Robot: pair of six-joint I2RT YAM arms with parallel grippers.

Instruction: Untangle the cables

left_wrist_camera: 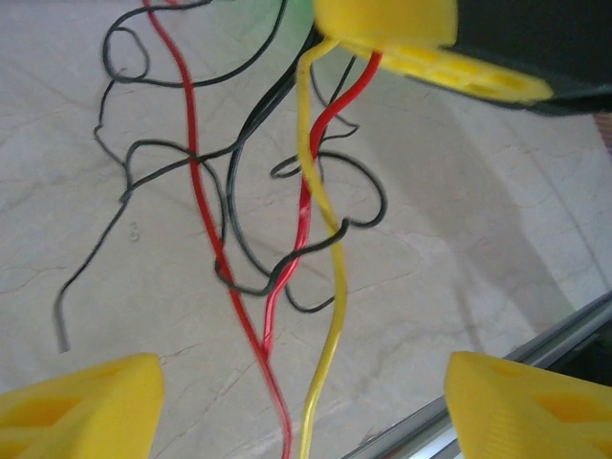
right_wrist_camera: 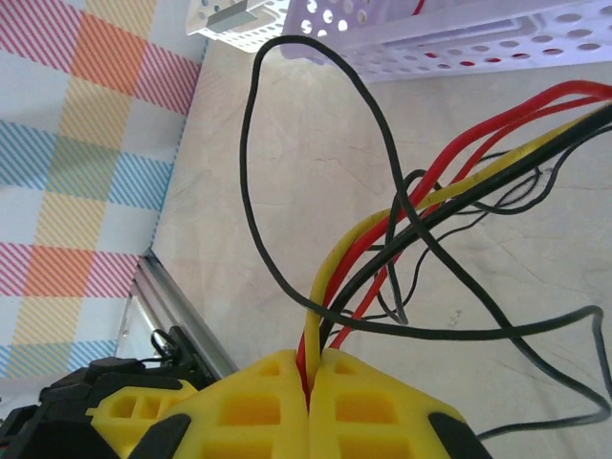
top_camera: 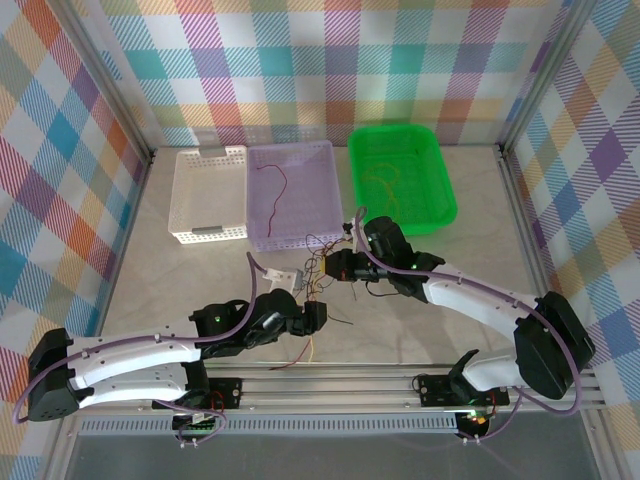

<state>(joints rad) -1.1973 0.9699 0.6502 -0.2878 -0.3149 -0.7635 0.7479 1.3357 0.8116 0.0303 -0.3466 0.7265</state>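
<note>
The cables [top_camera: 322,262] are a tangle of thin red, yellow and black wires hanging over the table's middle. My right gripper [right_wrist_camera: 311,375] is shut on a bundle of them: a yellow cable [right_wrist_camera: 330,273], a red one [right_wrist_camera: 459,153] and a black one [right_wrist_camera: 258,191] come out of its closed fingers. In the top view the right gripper [top_camera: 337,265] is above and right of the left gripper [top_camera: 316,316]. My left gripper [left_wrist_camera: 304,406] stands open below the tangle. A red cable [left_wrist_camera: 206,220] and a yellow cable [left_wrist_camera: 335,249] run down between its fingers without touching either.
At the back stand a white basket [top_camera: 210,165], a lilac basket [top_camera: 320,160] holding one red wire, and a green bin [top_camera: 440,190] holding an orange-yellow wire. A metal rail [top_camera: 330,385] runs along the near table edge, close to the left gripper.
</note>
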